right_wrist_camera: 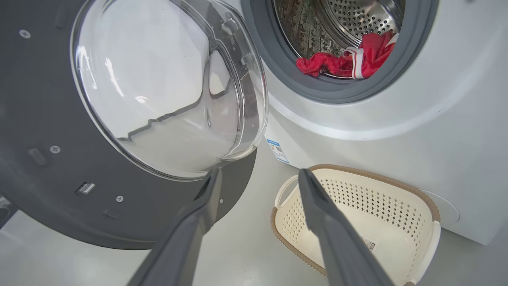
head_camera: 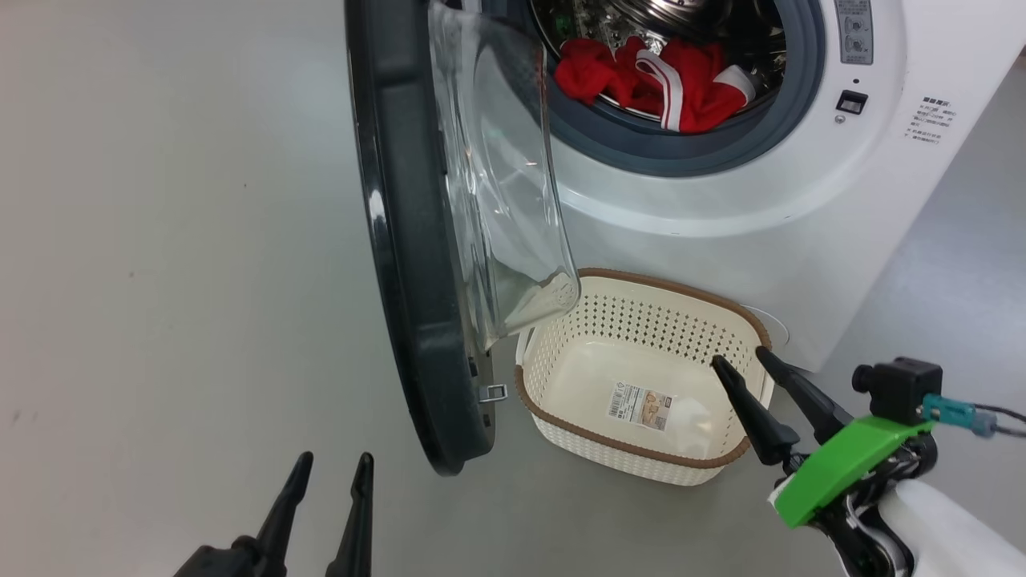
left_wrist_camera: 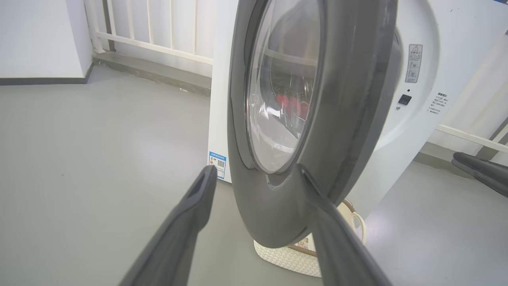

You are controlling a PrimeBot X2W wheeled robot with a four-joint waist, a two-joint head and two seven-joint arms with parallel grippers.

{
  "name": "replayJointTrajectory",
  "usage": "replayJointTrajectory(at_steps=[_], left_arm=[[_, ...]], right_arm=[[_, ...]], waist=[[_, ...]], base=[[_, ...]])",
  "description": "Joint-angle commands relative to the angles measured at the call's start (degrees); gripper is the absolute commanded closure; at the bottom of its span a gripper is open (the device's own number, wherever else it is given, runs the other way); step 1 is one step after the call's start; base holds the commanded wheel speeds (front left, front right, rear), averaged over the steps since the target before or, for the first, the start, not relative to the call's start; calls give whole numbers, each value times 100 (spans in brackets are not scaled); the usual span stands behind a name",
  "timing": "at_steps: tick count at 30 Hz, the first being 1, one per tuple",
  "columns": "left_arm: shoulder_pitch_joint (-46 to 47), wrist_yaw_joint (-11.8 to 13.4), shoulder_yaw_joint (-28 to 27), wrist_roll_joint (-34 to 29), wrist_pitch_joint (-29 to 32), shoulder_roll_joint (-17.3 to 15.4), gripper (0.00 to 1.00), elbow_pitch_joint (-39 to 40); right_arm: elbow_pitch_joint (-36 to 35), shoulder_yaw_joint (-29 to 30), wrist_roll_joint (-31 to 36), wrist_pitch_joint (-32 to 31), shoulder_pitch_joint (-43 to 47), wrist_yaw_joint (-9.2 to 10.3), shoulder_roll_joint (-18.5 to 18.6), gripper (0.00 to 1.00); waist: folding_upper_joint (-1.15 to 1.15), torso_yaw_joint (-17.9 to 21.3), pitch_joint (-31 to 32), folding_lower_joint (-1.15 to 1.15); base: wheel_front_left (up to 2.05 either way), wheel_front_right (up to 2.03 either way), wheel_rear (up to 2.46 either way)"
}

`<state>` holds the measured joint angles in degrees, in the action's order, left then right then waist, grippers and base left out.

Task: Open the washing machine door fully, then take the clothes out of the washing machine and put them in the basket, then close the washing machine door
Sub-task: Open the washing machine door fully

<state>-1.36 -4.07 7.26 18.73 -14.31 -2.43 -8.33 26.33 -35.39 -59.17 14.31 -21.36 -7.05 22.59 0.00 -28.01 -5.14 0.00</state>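
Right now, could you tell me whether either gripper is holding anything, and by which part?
Nothing is held: left gripper and right gripper both stand open, empty.

Washing machine door stands open; red clothes (white-striped) lie in the drum, basket below.

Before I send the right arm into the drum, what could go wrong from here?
1. The washing machine door sticks straight out from the washing machine, with its glass bowl hanging near the left rim of the basket. The right arm could knock it going in.
2. The clothes lie against the grey gasket. The open right jaws might pinch rubber or lift only part.
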Motion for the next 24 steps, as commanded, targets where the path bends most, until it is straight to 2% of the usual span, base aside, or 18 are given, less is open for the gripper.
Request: replayJointTrajectory(at_steps=[1, 8, 14, 19, 24], left_arm=[[28, -30, -212, -35, -69, -44, 0, 106], [42, -56, -258, -61, -69, -44, 0, 83], [52, -64, -254, -64, -69, -44, 0, 84], [38, -60, -257, -71, -69, -44, 0, 90], [12, -59, -261, -81, -69, -44, 0, 82]], right_arm=[[-150, 37, 119, 67, 96, -44, 12, 0], [-677, 1344, 1620, 68, 804, -44, -425, 0], [-1094, 2161, 2666, 68, 1296, -44, -835, 0], [-1234, 2601, 3175, 68, 1689, -44, -1176, 0], [-1107, 2719, 3451, 68, 1975, -44, -1385, 0]], waist=[[0, 6, -3, 0], [0, 25, 5, 0], [0, -6, 26, 0], [0, -27, 50, 0], [0, -3, 77, 0]], base=[[0, 0, 0], [0, 0, 0], [0, 0, 0], [0, 0, 0], [0, 0, 0]])
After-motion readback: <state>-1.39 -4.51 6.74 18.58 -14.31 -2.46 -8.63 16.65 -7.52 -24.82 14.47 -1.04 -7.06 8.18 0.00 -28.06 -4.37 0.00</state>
